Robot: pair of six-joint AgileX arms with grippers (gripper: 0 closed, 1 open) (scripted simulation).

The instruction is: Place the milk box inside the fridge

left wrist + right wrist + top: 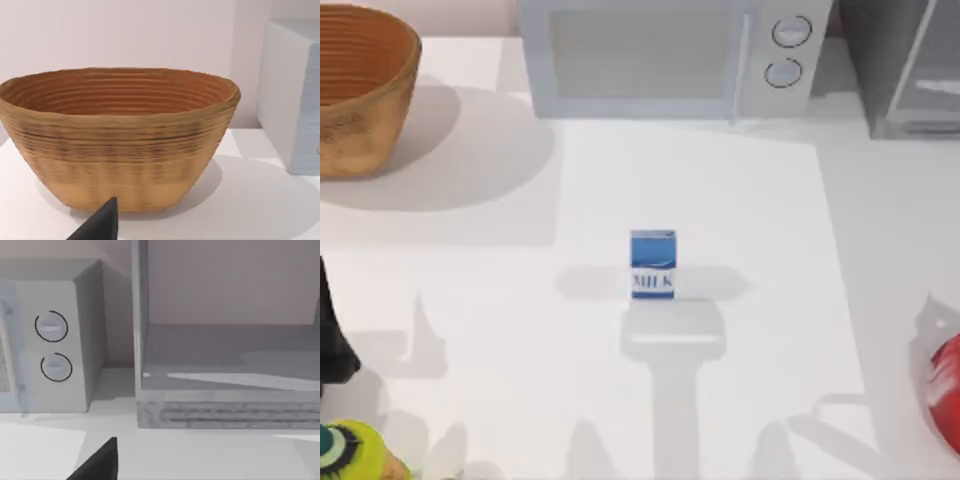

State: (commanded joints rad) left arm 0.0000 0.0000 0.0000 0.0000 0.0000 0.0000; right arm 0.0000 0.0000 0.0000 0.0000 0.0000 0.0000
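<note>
The small blue carton lettered "MILK" (653, 264) stands upright mid-counter (740, 200), well short of the dark grey fridge (905, 65) at the far right corner; I cannot tell either arm's jaws.

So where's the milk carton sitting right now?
In the top view the milk box stands upright near the middle of the table, on its own, in front of the microwave.
</note>
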